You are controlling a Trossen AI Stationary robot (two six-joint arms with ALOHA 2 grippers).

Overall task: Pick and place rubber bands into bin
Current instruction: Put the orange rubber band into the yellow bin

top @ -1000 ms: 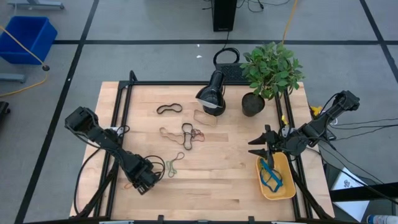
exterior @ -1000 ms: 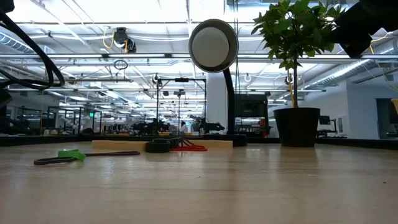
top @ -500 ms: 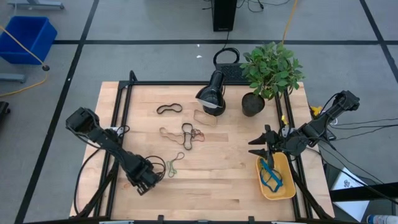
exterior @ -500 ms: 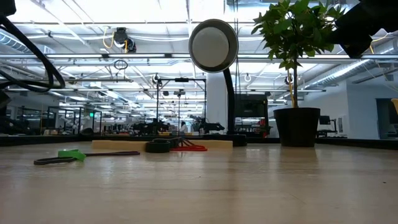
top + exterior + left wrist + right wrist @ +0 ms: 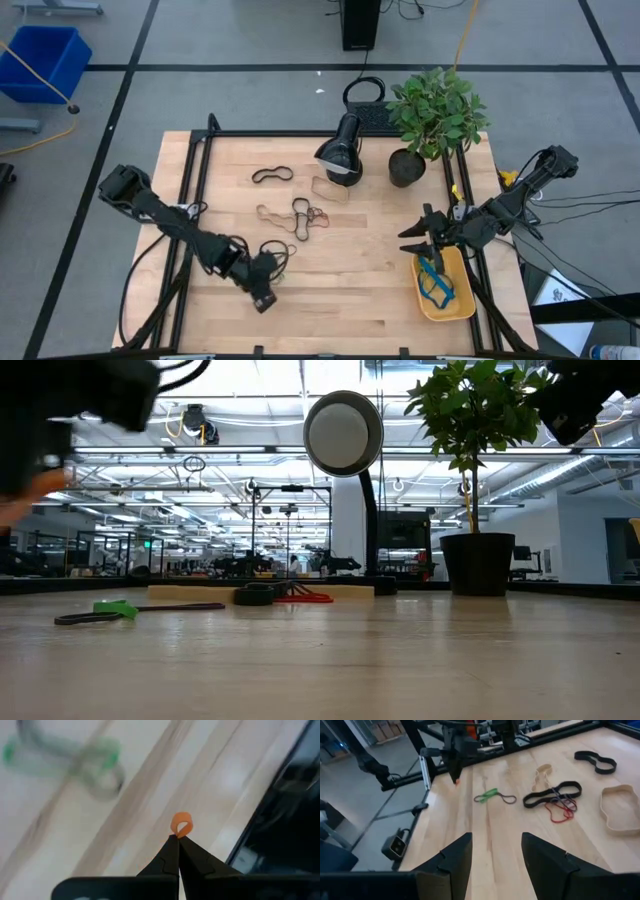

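The left gripper (image 5: 263, 297) has swung inward from the table's left edge, clenched on a small orange rubber band (image 5: 181, 825), while the right gripper (image 5: 496, 851) waits, fingers apart, above the yellow bin (image 5: 460, 305); next comes carrying the band across to it.

Left tool (image 5: 177, 839) pinches an orange rubber band (image 5: 181, 824) above the table (image 5: 150, 795)

orange rubber band (image 5: 181, 825), yellow-orange bin (image 5: 458, 305), green band (image 5: 486, 796).
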